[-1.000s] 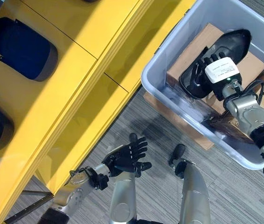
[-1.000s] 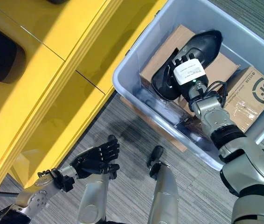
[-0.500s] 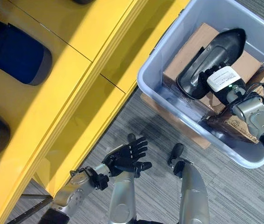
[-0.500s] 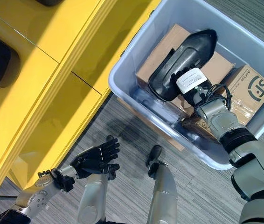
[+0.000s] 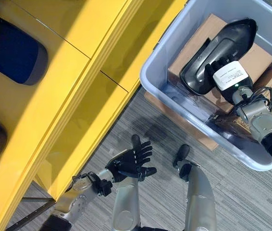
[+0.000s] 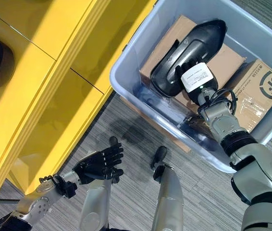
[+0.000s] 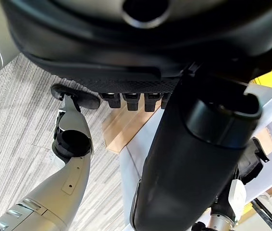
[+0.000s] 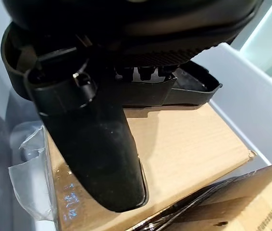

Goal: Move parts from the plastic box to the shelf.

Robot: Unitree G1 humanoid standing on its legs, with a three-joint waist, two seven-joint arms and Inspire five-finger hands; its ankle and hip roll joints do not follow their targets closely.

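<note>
The plastic box (image 5: 161, 91) is open-topped but crowded with cardboard cartons (image 5: 193, 60) under the black part (image 5: 217, 50), while bare floor (image 5: 126, 120) separates its near-left wall from the yellow shelf (image 5: 54, 96).

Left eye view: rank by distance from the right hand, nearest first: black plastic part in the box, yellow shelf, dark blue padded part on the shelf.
1. Black plastic part, in the grey plastic box: under the right hand, touching it.
2. Yellow shelf: left of the box; its near edge runs beside the box.
3. Dark blue padded part: on the shelf's top, far left.
</note>
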